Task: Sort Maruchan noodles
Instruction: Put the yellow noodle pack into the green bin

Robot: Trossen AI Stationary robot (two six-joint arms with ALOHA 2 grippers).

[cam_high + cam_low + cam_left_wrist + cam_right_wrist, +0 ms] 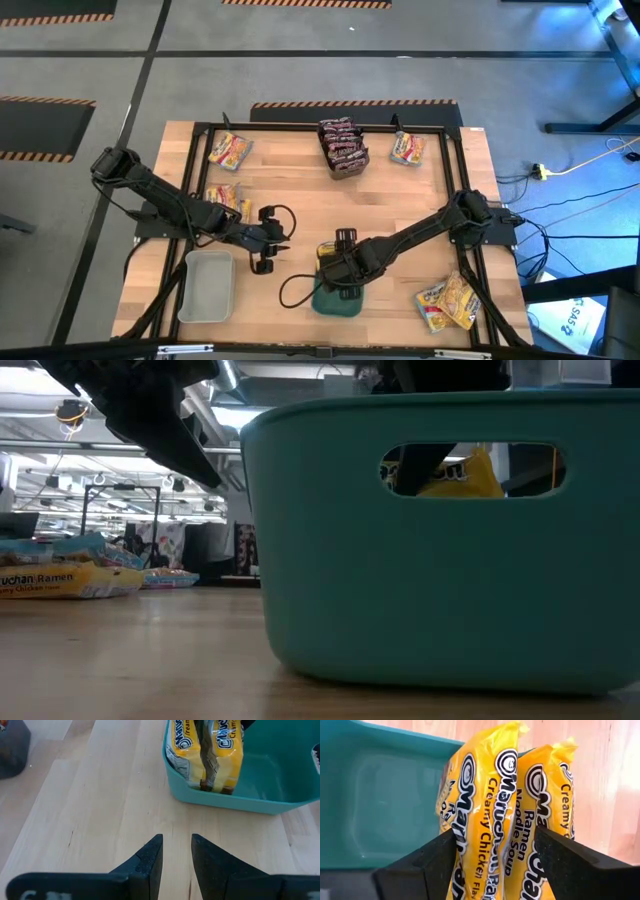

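Observation:
Two yellow Maruchan noodle packets [490, 795] stand on edge, side by side, inside the teal tray [335, 302], near its far wall; their lower ends are on the tray's floor [207, 750]. My right gripper [495, 832] hangs over the tray [345, 268], pointing steeply down and open, with one finger on each side of the pair. My left gripper [176, 855] waits to the tray's left [265, 250] above bare wood. Its fingers are a narrow gap apart with nothing between them. My right gripper's fingers [440, 860] stand close on both outer sides of the two yellow packets, coming from above. I cannot tell whether they touch the wrappers. The packets stand upright in the tray on their own.
A grey tray [207, 285] lies at the near left. A dark tray of maroon packets [340, 148] stands at the far middle. Loose yellow packets lie at the far left [230, 150], left [225, 197], far right [407, 148] and near right [448, 303].

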